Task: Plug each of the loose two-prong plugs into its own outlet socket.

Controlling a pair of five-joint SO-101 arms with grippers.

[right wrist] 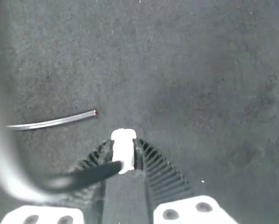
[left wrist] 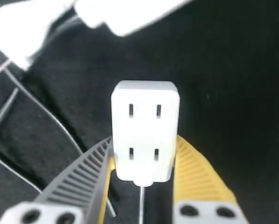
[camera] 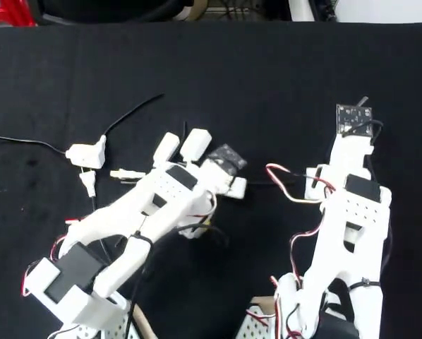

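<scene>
Tablecloth (camera: 267, 70) black; left gripper (left wrist: 144, 142) clamps outlet socket (left wrist: 145, 123), right gripper (right wrist: 124, 150) clamps plug (right wrist: 123, 140).

The outlet socket (left wrist: 145, 130) and the plug (right wrist: 123, 149) are smooth white plastic, the table (camera: 267, 70) covered in matt black cloth.

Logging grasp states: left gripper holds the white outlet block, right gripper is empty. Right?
Right gripper isn't empty: the right wrist view shows it shut on a small white plug. Left gripper does hold the outlet block.
</scene>
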